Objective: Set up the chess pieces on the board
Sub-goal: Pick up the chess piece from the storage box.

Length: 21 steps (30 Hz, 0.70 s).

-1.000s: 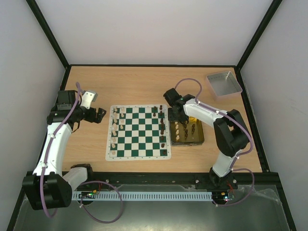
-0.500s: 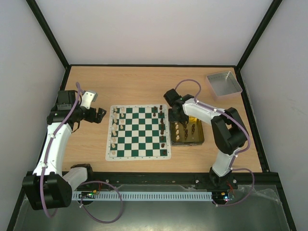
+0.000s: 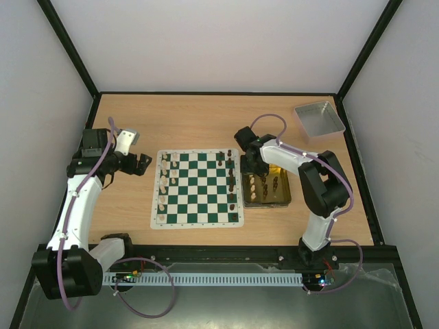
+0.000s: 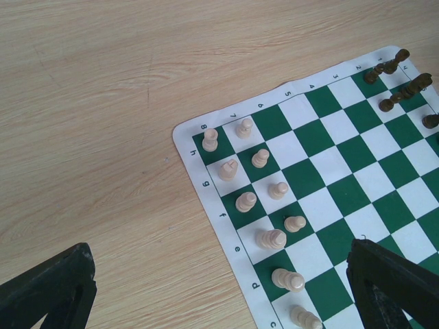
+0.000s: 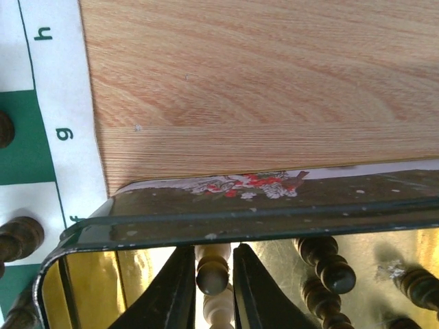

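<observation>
The green and white board [image 3: 202,186] lies mid-table. Cream chess pieces [image 3: 164,181] stand along its left side and dark pieces [image 3: 232,179] along its right. My right gripper [image 3: 252,173] reaches into the far left corner of the gold tray [image 3: 288,199]. In the right wrist view its fingers [image 5: 180,288] are shut on a cream piece [image 5: 212,274] in the tray [image 5: 274,214]. My left gripper [image 3: 143,164] is open and empty, left of the board. The left wrist view shows the board [image 4: 343,171], its cream pieces [image 4: 271,238] and far dark pieces [image 4: 392,103].
Several cream and dark pieces [image 5: 330,271] lie in the gold tray. A grey metal tray [image 3: 319,118] sits at the back right. The board's lettered white border [image 5: 62,103] lies just left of the gold tray.
My right arm's elbow has shifted a little to the left while its gripper stays at the gold tray's far left corner. The left arm has not moved.
</observation>
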Each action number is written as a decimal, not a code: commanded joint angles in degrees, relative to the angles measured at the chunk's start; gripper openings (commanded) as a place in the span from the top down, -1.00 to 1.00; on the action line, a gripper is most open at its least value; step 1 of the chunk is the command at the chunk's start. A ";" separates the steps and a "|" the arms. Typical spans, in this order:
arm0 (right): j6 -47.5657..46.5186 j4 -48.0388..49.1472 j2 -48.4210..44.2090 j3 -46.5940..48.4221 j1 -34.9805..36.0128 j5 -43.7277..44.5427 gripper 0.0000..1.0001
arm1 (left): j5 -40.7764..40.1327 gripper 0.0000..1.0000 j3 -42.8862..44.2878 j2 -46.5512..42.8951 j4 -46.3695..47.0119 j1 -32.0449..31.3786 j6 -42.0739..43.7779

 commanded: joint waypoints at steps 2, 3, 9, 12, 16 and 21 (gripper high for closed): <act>0.01 0.72 0.90 1.08 -0.28 -0.14 0.75 | 1.06 -0.99 -0.75 -0.59 -0.01 -0.17 0.13; 0.02 0.81 0.93 1.00 -0.28 -0.29 0.75 | 1.13 -0.99 -0.78 -0.62 0.03 -0.16 0.11; 0.11 0.99 0.87 0.73 -0.28 -0.45 0.81 | 1.06 -0.98 -0.98 -0.90 0.28 -0.15 0.06; 0.07 0.53 0.94 1.00 -0.28 0.16 0.85 | 0.93 -0.98 -0.99 -0.83 0.32 -0.16 -0.05; 0.20 -0.98 -0.25 1.54 -0.28 1.39 0.90 | 0.80 -0.99 -1.03 -0.91 0.42 -0.15 -0.24; -0.28 -4.44 -3.16 2.79 -0.28 3.95 0.90 | 0.71 -0.99 -0.99 -0.98 0.56 -0.15 -0.33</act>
